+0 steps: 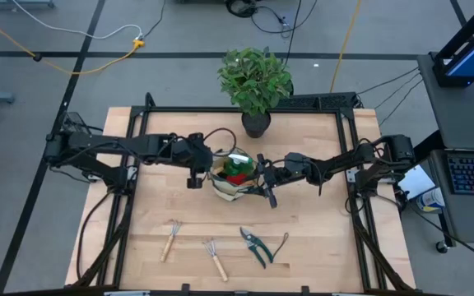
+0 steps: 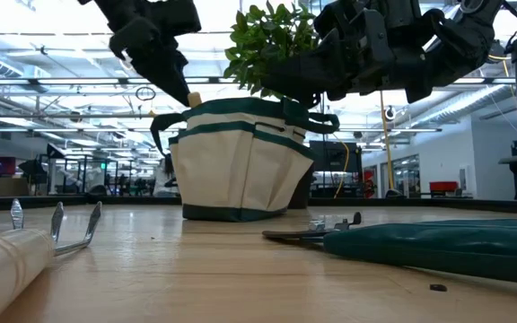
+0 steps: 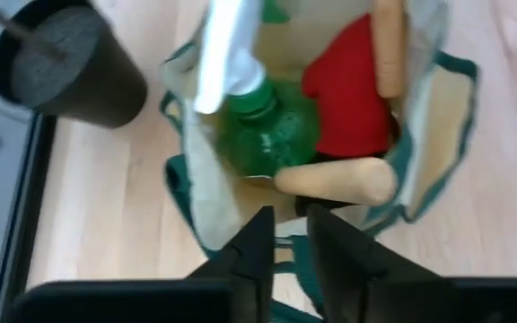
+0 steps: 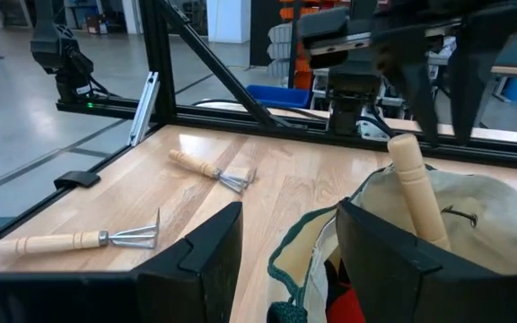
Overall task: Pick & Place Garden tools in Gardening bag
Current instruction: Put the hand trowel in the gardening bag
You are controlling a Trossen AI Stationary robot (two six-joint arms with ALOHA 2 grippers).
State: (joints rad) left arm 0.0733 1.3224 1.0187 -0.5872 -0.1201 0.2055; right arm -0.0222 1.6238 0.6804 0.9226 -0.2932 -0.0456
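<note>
Wood-handled tool in canvas bag.

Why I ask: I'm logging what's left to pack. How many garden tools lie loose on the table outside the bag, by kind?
Wooden-handled pronged tools: 2
Pruners: 1
Total: 3
</note>
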